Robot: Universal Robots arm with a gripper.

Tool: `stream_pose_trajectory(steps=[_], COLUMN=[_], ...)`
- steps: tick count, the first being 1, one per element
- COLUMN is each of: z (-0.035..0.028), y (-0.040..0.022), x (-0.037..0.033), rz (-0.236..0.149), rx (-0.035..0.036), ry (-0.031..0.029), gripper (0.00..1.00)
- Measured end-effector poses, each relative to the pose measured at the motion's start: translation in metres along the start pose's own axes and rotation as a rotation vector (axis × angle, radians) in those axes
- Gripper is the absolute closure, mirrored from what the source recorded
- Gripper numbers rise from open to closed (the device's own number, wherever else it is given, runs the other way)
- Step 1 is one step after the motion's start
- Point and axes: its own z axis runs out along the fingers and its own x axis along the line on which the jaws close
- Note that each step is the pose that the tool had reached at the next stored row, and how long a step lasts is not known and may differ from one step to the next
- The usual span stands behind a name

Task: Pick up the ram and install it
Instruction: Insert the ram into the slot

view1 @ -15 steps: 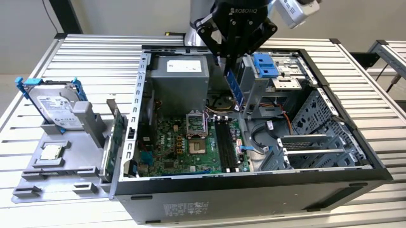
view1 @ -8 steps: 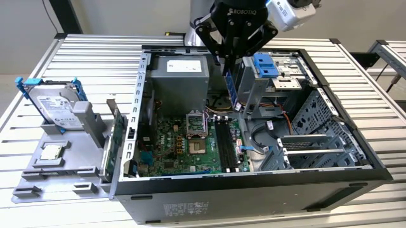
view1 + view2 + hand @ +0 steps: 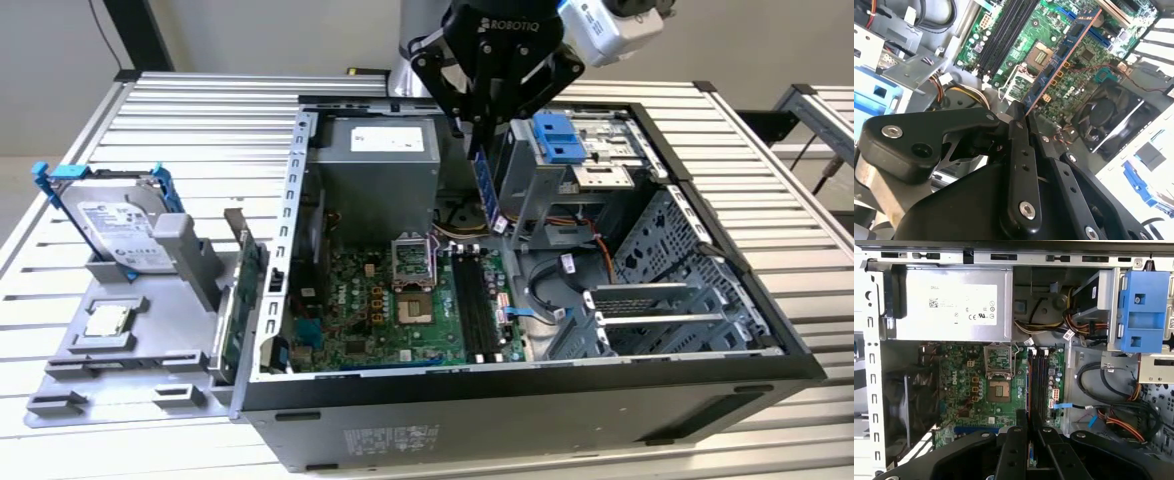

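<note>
Gripper (image 3: 483,135) jaws clamped on one end of the ram (image 3: 487,190), which hangs upright inside the open PC case (image 3: 534,385), above the motherboard (image 3: 400,310), over the black memory slots (image 3: 1038,382), not yet seated.

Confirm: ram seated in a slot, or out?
Out. The end effector grips the ram, holding it above the motherboard; the memory slots look empty.

Black end effector (image 3: 1023,119), silver screws (image 3: 1027,210), possibly matte
</note>
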Motion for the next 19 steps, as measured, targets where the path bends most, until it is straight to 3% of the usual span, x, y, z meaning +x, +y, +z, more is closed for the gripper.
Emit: stream_pose_trajectory(steps=[10, 19], z=[0.0008, 0.0038], y=[0.0000, 0.0001], x=[-0.0014, -0.0108], rz=[0.002, 0.003], rx=[-0.0001, 0.0014], ry=[0.0000, 0.0000], gripper=[1.00, 1.00])
